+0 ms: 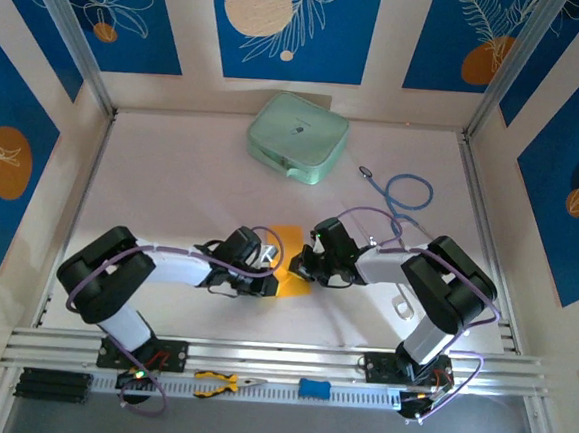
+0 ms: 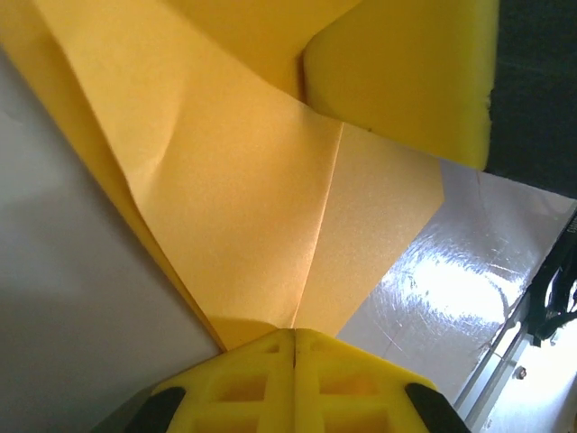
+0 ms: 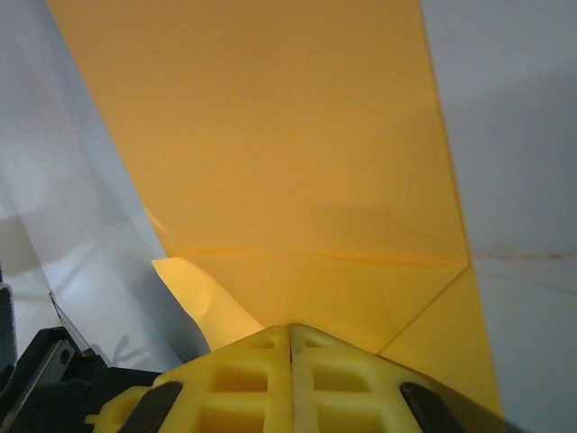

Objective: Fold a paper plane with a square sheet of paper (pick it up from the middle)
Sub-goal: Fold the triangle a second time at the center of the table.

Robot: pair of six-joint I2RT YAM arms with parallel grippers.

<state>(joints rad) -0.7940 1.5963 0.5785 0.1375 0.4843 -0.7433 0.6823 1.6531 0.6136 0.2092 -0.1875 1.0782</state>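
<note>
left arm: elbow bent outward, forearm reaching inward; left hand pinched on the square sheet of paper | right arm: mirrored; right hand pinched on opposite edge | sheet: creased, mid-counter, toward near edge

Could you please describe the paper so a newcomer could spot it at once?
On the white table, look toward the near edge, between the left gripper and right gripper. The paper there is the one flat orange-yellow sheet, partly folded, unlike the pale green case at the back.
</note>
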